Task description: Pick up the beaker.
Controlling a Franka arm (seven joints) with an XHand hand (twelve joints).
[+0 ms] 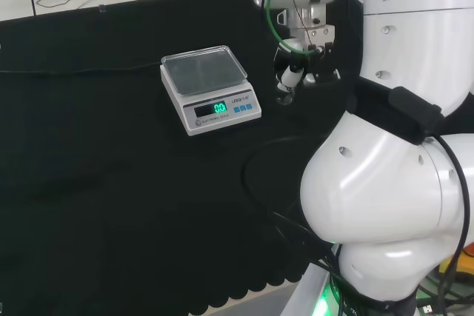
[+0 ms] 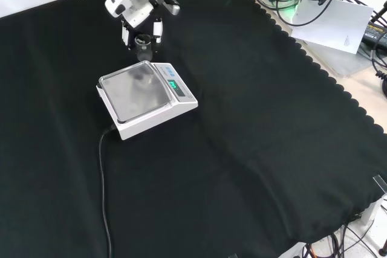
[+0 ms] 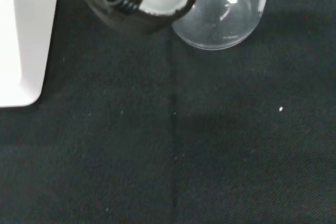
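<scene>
Beaker (image 2: 143,45) upright between the hand's (image 2: 140,27) downward fingers, near the tabletop's (image 2: 254,125) far edge in front view, grip state unclear.

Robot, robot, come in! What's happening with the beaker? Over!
Hand at the beaker, grip unclear. Beaker upright, clear, looks empty. Scale close beside it.

Even overhead light, dim on the matte black cloth (image 2: 254,149), glare on the glossy white arm links (image 1: 385,190) & clear glass beaker (image 3: 226,17), w/ wrist view's near parts blurred.
</scene>
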